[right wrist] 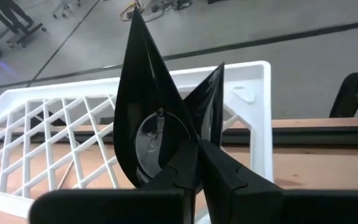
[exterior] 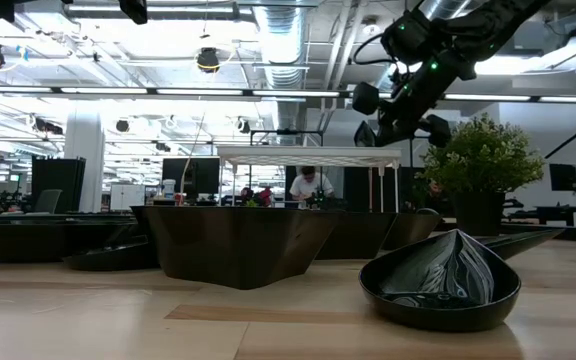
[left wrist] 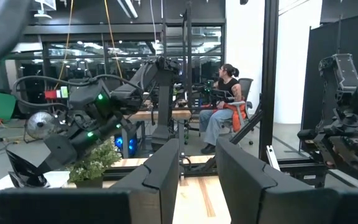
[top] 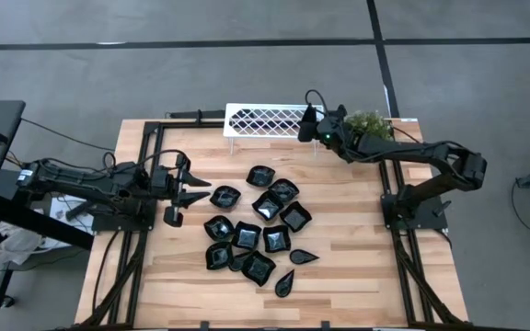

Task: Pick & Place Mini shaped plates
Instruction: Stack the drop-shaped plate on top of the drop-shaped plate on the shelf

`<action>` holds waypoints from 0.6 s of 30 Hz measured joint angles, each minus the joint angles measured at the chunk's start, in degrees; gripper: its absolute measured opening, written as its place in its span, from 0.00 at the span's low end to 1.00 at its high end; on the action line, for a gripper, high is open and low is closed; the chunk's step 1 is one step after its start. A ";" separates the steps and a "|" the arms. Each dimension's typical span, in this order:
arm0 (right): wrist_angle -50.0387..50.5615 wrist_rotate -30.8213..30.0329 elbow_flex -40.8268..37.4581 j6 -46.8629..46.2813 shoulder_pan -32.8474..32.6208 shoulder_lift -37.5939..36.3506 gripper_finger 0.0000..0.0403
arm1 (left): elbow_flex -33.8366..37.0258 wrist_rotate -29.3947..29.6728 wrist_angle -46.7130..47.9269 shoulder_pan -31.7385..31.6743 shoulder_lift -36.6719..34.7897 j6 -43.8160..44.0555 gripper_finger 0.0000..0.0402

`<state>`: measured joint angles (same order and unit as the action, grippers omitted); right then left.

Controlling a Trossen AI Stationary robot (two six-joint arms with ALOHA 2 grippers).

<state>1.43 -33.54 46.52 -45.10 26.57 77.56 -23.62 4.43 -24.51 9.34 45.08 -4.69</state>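
Wooden tabletop [top: 357, 267]: right gripper [right wrist: 194, 146], fingers pinching a teardrop plate [right wrist: 145, 112] edge-up over the white tray [top: 265, 120] at twelve o'clock for release; left gripper [top: 184, 182] waits, fingers spread, at nine o'clock.

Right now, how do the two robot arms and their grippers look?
Both arms are dark, nearly black, built of jointed segments with black cables along them. The left gripper has two pointed black fingers. The right gripper is black too, with small green lights glowing on its wrist.

plates [top: 247, 236]: glossy black | tray [top: 265, 119]: white plastic lattice | table [top: 357, 267]: smooth wood
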 joint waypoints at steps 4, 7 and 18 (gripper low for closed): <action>0.65 -1.20 0.00 -0.04 -0.20 0.00 0.03 | 0.00 0.00 0.00 0.00 0.00 0.00 0.27; 1.41 -2.29 0.00 -0.05 -0.37 0.00 0.03 | 0.00 0.00 0.00 0.00 0.00 0.00 0.27; 1.54 -2.34 0.00 -0.04 -0.36 0.00 0.03 | 0.00 0.00 0.00 -0.01 0.00 0.00 0.27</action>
<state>2.97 -35.88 46.52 -45.15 26.20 77.56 -23.62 4.43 -24.51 9.34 45.08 -4.69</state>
